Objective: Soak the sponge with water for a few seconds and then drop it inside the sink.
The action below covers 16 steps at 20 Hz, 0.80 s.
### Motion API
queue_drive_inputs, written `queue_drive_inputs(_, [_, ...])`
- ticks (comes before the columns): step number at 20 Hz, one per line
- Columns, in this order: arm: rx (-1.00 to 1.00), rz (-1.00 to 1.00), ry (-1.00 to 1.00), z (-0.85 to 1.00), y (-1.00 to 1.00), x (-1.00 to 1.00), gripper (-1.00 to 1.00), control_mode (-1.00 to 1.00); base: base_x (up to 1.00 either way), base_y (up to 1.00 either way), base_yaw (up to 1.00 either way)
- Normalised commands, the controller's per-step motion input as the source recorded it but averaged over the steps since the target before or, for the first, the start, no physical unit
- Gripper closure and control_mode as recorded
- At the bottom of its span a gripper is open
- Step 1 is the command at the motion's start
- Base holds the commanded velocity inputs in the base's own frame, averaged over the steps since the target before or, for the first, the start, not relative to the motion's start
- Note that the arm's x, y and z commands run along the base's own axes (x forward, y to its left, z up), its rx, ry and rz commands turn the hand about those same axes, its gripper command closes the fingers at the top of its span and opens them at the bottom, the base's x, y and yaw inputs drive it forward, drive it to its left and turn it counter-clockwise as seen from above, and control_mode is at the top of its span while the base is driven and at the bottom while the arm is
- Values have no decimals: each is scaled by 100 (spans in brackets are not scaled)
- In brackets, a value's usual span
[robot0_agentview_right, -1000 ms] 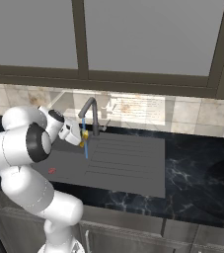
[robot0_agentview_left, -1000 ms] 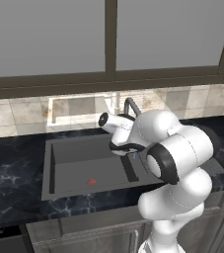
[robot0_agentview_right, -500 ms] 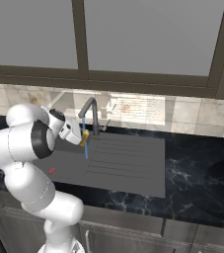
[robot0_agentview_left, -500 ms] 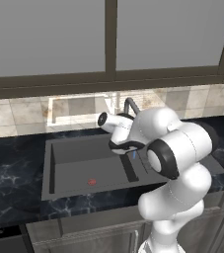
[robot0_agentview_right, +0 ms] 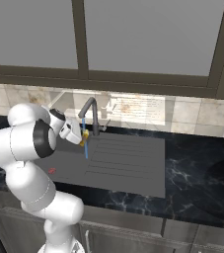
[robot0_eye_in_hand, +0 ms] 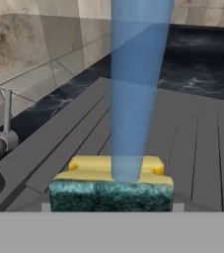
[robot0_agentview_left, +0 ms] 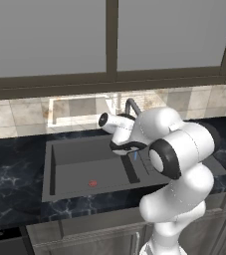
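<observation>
The yellow sponge [robot0_eye_in_hand: 111, 184] with its green scouring layer fills the bottom of the hand view, and the light-blue water [robot0_eye_in_hand: 135, 89] lands on its top. From the right base view, my gripper [robot0_agentview_right: 82, 137] is shut on the sponge [robot0_agentview_right: 85, 133] just below the dark faucet spout [robot0_agentview_right: 89, 107], held in the air over the sink [robot0_agentview_right: 133, 165]. The water [robot0_agentview_right: 87, 149] runs on down past the sponge. From the left base view my arm hides the hand; a short piece of the water [robot0_agentview_left: 135, 156] shows above the sink [robot0_agentview_left: 74, 164].
The ribbed drainboard [robot0_eye_in_hand: 202, 148] lies under the sponge, with the basin and its red drain mark [robot0_agentview_left: 92, 183] beside it. The faucet handle [robot0_eye_in_hand: 6, 131] stands close by. Marbled black countertop [robot0_agentview_right: 197, 168] surrounds the sink; a tiled wall and window are behind.
The sponge stays under the stream in the same spot. My arm's elbow has drifted slightly up and right in the left base view.
</observation>
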Motion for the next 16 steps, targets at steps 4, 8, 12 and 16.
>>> queue_drive_inputs(4, [0, 0, 0, 0, 0, 11, 100, -100, 0, 0, 0])
queue_drive_inputs(8, [0, 0, 0, 0, 0, 3, 100, -100, 0, 0, 0])
queue_drive_inputs(12, [0, 1, 0, 1, 0, 0, 100, -100, 0, 0, 0])
queue_drive_inputs(16, [0, 4, 0, 19, 12, 0, 100, -100, 0, 0, 0])
